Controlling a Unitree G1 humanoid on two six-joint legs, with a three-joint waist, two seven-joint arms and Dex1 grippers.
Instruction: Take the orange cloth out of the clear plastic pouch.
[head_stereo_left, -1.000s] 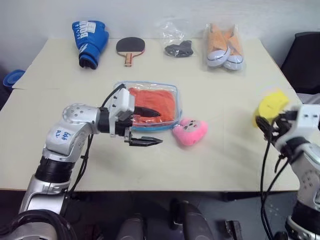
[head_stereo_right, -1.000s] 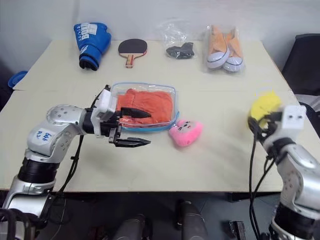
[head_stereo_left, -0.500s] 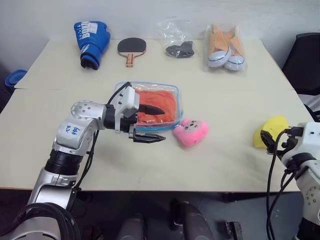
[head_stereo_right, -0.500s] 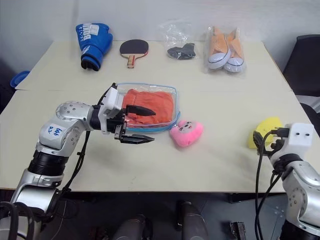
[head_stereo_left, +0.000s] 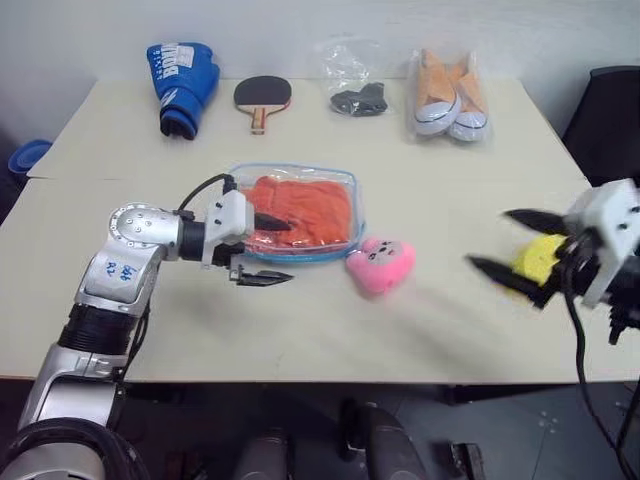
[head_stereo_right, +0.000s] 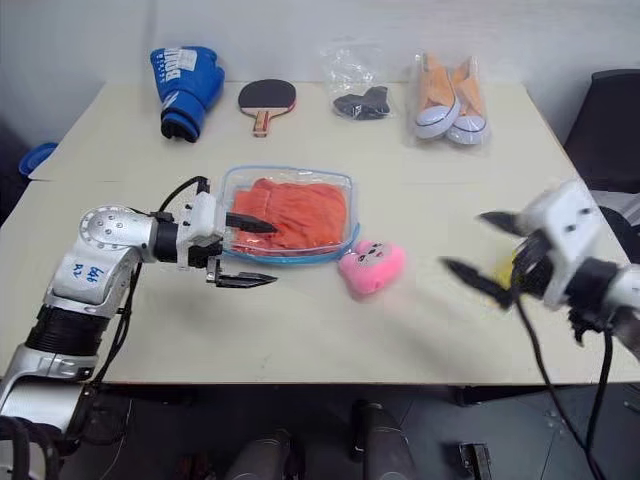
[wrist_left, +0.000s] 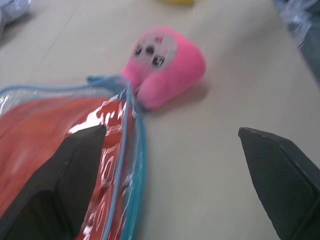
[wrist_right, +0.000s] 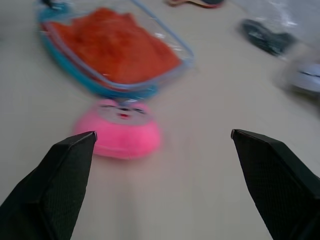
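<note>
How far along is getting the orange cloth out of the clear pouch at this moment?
Nothing looks done: the orange cloth lies inside the clear plastic pouch. In hand: the left gripper is open at the pouch's near edge, one finger over it; the right gripper is open and empty. Left: opening the pouch and pulling the cloth out.

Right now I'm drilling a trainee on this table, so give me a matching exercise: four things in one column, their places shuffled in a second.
1. bright orange cloth
2. pink plush toy
3. blue boxing glove
4. black table-tennis paddle

A. far left corner of the table
B. inside the clear plastic pouch with blue edging
C. just right of the glove
D. by the pouch's near right corner

Pairs: 1-B, 2-D, 3-A, 4-C
</note>
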